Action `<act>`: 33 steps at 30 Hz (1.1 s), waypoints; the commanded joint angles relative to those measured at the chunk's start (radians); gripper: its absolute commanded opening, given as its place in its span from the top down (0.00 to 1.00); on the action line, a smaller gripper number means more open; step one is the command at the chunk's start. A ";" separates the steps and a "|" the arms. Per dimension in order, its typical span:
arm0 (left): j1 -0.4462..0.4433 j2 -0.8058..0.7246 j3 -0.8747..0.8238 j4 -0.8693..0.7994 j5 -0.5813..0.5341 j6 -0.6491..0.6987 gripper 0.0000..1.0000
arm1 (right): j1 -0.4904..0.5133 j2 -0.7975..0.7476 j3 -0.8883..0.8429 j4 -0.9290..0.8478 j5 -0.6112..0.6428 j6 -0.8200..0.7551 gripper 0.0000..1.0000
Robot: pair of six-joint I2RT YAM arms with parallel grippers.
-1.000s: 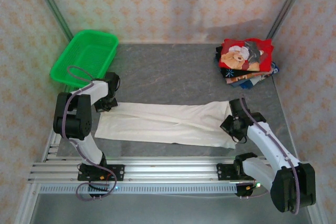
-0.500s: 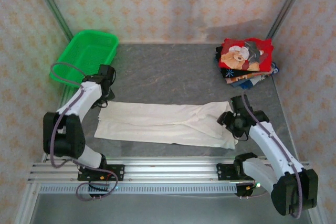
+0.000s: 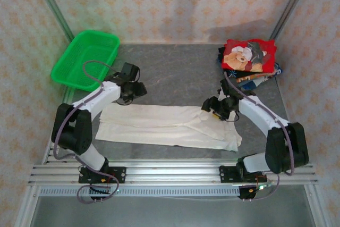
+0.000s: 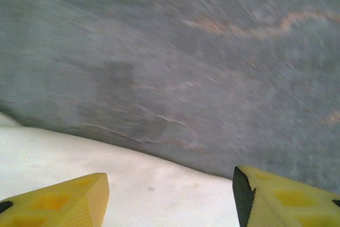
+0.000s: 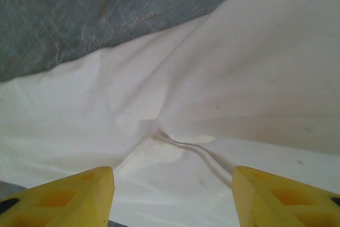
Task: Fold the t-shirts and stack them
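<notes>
An off-white t-shirt (image 3: 164, 125) lies folded into a long strip across the near part of the grey table. My left gripper (image 3: 139, 89) hovers open just past the strip's far left edge; the cloth (image 4: 106, 174) shows between its yellow fingers (image 4: 58, 206). At the strip's far edge on the right, my right gripper (image 3: 208, 104) hangs open over a creased seam (image 5: 186, 144) of the shirt, with nothing held. A stack of folded coloured shirts, topped by a red one with a teddy-bear print (image 3: 247, 57), sits at the back right.
A green plastic mesh basket (image 3: 86, 58) stands at the back left. Bare grey tabletop (image 3: 175, 73) stretches between the basket and the stack. An aluminium rail (image 3: 170, 171) runs along the near edge.
Both grippers have left the strip's ends and swung inward toward its far edge: the left one to the right, the right one to the left and away from me. The shirt lies unchanged.
</notes>
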 commanded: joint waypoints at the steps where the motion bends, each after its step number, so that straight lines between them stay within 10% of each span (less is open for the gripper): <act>1: -0.041 0.011 -0.023 0.091 0.095 0.020 0.38 | 0.041 0.027 0.040 0.000 -0.010 -0.067 0.42; 18: -0.067 0.050 -0.210 0.133 0.008 -0.039 0.43 | 0.086 0.199 0.051 0.084 -0.099 -0.167 0.57; 33: -0.066 0.075 -0.192 0.090 0.047 0.016 0.44 | 0.133 0.083 -0.024 0.061 -0.084 -0.159 1.00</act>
